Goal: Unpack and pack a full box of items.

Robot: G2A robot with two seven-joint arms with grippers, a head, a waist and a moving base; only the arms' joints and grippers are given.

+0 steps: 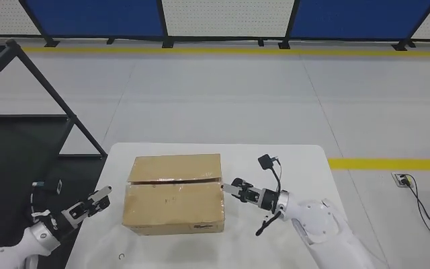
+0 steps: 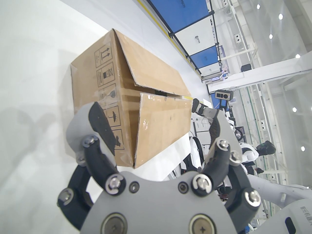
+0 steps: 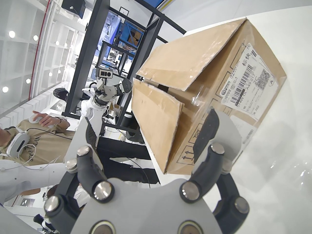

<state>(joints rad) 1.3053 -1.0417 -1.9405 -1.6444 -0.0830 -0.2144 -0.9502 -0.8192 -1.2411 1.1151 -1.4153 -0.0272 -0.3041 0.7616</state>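
**A:** Starting at the left, what is the left gripper [image 1: 102, 198] doing at the table's edge?

**B:** It hangs with its jaws spread wide and nothing between them. It faces the left end of the cardboard box [image 1: 175, 195], near it but not touching. In the left wrist view the left gripper [image 2: 156, 113] frames that end panel and the corner where the flaps meet. I read that as lining up for the lid.

**A:** And where is the box?

**B:** It sits flat in the middle of the white table [image 1: 295, 168], long side towards the robot. The far flap [image 1: 176, 168] and the near flap [image 1: 173, 205] are folded down and meet along one seam. They are not flush, since a dark slit shows between them. I'd say the box is closed but loose, so unpacking hasn't begun.

**A:** And on the right?

**B:** The right gripper [image 1: 233, 188] is just beside the box's right end, level with the seam. It is also spread open and empty. From there a finger could slip under a flap edge, I think.

**A:** What's the count?

**B:** There is one box with two top flaps showing. One shipping label [image 3: 251, 83] is on its right end. There are two grippers, one at each end. The contents are hidden.
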